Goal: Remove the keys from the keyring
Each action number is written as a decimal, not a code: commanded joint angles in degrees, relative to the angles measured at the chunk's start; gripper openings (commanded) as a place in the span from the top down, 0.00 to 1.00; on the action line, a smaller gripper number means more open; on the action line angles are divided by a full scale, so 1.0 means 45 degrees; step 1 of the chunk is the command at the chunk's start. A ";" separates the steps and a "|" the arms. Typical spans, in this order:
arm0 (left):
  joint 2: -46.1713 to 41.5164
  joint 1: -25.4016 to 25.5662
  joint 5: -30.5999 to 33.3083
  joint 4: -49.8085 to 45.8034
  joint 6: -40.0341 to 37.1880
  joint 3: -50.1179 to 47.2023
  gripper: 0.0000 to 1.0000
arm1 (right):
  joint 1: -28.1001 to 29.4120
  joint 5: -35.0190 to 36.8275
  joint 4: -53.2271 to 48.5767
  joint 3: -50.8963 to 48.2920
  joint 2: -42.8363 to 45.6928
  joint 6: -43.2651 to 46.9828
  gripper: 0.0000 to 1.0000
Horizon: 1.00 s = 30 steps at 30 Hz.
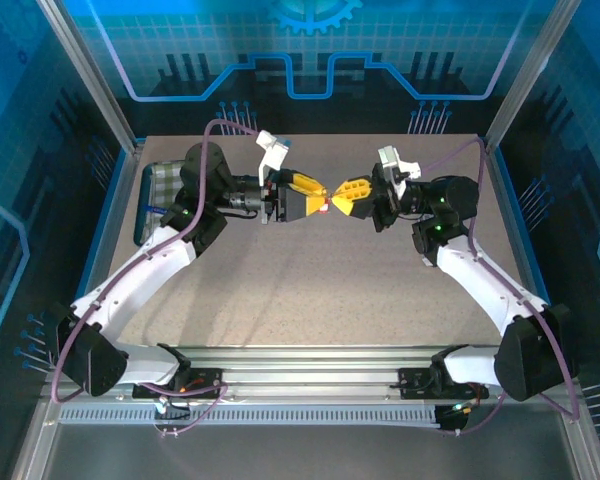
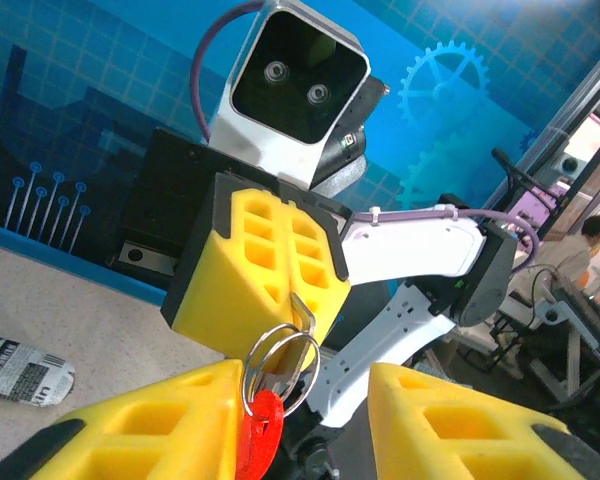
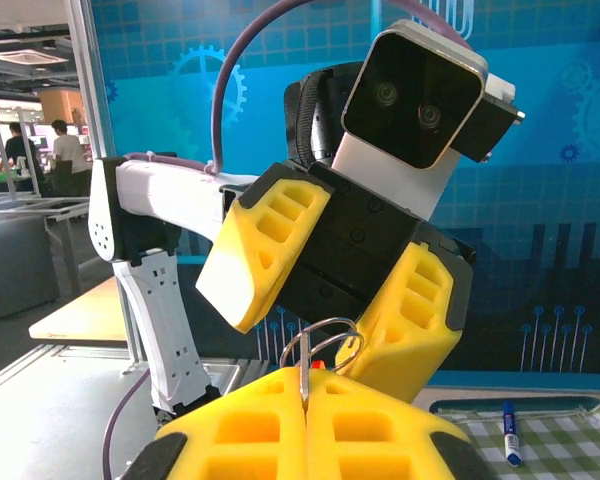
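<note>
Here, the right gripper has its two yellow fingers pressed flat together, clamped on a flat silvery key that rises out of the seam at their tips, with the keyring, a thin wire loop, strung through it. From the left wrist view, a red tag hangs off the bottom of that loop. A small grey key seems to sit inside it just above the tag, though the wires crowd too closely there to be sure.

The left gripper faces the right one tip to tip. Its fingers stand apart, one on each side of the loop. The red tag lies just beside one of them, but whether it touches I cannot tell.

From above, the two grippers meet in the air over the far half of the table, roughly midway between its sides, with the speck of red right at the meeting point. Each arm reaches in from its own side, white links bent at the elbow, and a purple cable loops over the left arm's wrist.

Farther out — at the table's left edge — sits a green checked tray, and a blue-and-white pen lies on it. A crumpled printed wrapper rests on the tabletop, well apart from the grippers.
</note>
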<state>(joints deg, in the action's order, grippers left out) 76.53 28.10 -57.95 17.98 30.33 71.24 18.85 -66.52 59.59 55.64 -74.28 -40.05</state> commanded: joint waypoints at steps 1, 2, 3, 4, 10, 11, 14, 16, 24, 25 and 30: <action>0.0083 0.0079 -0.0178 -0.0050 -0.0256 0.0431 0.70 | 0.0222 -0.0116 0.0226 0.0405 -0.0057 0.0050 1.00; 0.0082 0.0075 -0.0179 -0.0064 -0.0274 0.0438 0.71 | 0.0241 -0.0138 0.0144 0.0429 -0.0056 0.0094 1.00; 0.0099 0.0084 -0.0187 -0.0074 -0.0274 0.0457 0.73 | 0.0242 -0.0139 0.0076 0.0429 -0.0066 0.0140 1.00; 0.0102 0.0083 -0.0207 -0.0069 -0.0288 0.0451 0.77 | 0.0242 -0.0134 -0.0004 0.0427 -0.0042 0.0202 1.00; 0.0084 0.0084 -0.0086 0.0108 -0.0092 0.0250 0.97 | 0.0252 0.0089 -0.0836 0.0295 0.0287 0.0988 1.00; 0.0080 0.0084 0.0028 0.0277 0.0081 0.0136 1.00 | 0.0259 0.0246 -0.1147 0.0222 0.0442 0.1367 1.00; 0.0077 -0.0002 0.0498 0.1313 0.1099 -0.0297 1.00 | 0.0320 0.1138 -0.1449 -0.0350 0.1094 0.2589 1.00; 0.0117 -0.0108 0.0790 0.2744 0.2270 -0.0790 1.00 | 0.0446 0.1906 -0.2400 -0.0708 0.1717 0.3945 1.00; 0.0585 -0.0326 0.1193 0.5897 0.4775 -0.1671 1.00 | 0.2451 0.4714 -0.8066 -0.0825 0.3747 1.0362 1.00; 0.0608 -0.0326 0.1199 0.6039 0.4851 -0.1690 1.00 | 0.2450 0.4734 -0.7921 -0.0910 0.3753 1.0270 1.00; 0.0715 -0.0496 0.1280 0.7173 0.5845 -0.1877 1.00 | 0.2450 0.5207 -0.6902 -0.1711 0.4051 1.0168 1.00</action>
<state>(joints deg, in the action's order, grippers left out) 78.04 27.42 -58.43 44.80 51.99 63.37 27.73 -40.60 28.42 50.57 -57.41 1.80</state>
